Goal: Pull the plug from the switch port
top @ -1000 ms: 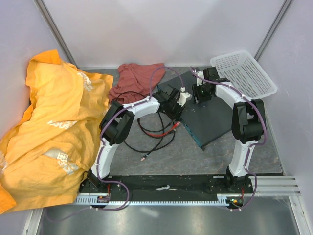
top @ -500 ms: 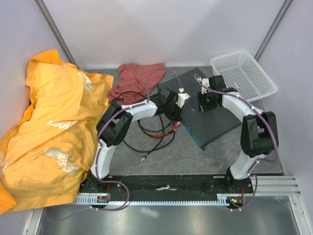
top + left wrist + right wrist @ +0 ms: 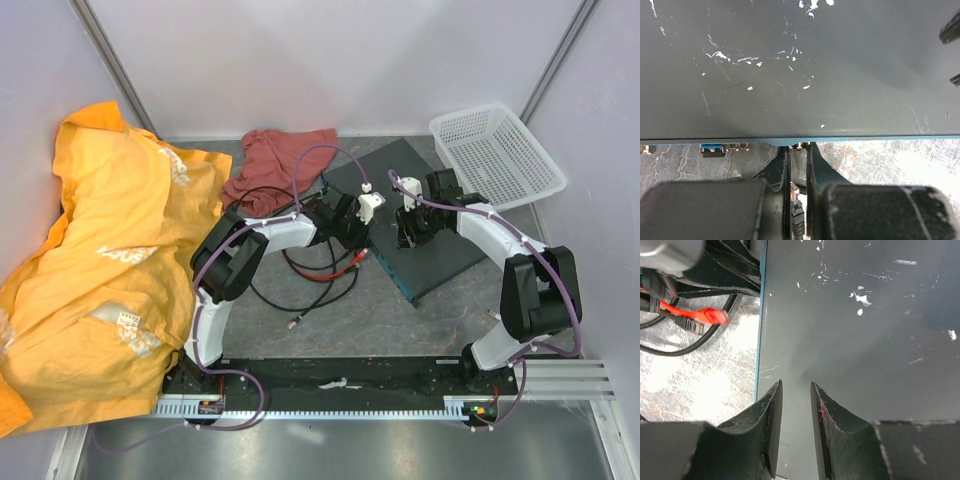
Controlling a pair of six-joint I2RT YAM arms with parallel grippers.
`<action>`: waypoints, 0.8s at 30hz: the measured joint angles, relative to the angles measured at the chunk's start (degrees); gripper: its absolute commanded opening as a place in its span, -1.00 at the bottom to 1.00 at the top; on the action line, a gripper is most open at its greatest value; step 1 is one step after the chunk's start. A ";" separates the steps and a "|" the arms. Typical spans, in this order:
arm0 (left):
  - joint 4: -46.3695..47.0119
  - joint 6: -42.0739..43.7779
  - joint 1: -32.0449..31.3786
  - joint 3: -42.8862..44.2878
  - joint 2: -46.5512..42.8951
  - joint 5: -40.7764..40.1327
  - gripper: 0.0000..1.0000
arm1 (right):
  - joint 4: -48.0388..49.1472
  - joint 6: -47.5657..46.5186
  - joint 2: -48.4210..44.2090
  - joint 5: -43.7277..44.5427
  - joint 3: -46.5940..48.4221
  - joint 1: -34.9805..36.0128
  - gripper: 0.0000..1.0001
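Nearly together at the left pincer [image 3: 799, 150], the plug [image 3: 797, 216], black with a clear tip, loose on the surface below. Fingertips right at a port [image 3: 800, 146] in the switch [image 3: 800, 75] edge.

Narrowly apart at the right pincer [image 3: 795, 384], with nothing held. Poised over the switch's dark, scratched top, just inside its teal edge; cannot tell whether touching.

As for the switch: flat on the surface [image 3: 350, 320], right of middle, turned at an angle, teal edge toward the left arm.

Beside that edge, to the left: a red cable [image 3: 705, 316] and black cables [image 3: 300, 292], looped on the surface.

Farther out: a white basket [image 3: 495, 150] near the switch's far right corner, a red-brown cloth [image 3: 275, 160] at the back, an orange cloth [image 3: 100, 250] heaped along the left.
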 measured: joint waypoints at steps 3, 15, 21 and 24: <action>2.49 -0.04 0.00 -2.56 -1.14 0.63 -0.97 | -0.57 -0.96 -0.66 -0.55 -0.42 0.00 -0.28; -3.96 -1.11 2.93 -6.45 -10.88 2.75 -0.97 | -3.91 -6.60 -3.85 -3.72 -2.27 2.95 -0.38; -4.48 -1.33 2.67 -6.10 -10.36 5.46 -0.32 | -5.27 -8.52 -4.61 -3.63 -4.87 5.53 -0.35; -4.74 -1.46 2.56 -5.11 -8.74 6.51 -0.22 | -5.40 -8.61 -5.07 -3.50 -4.94 5.64 -0.34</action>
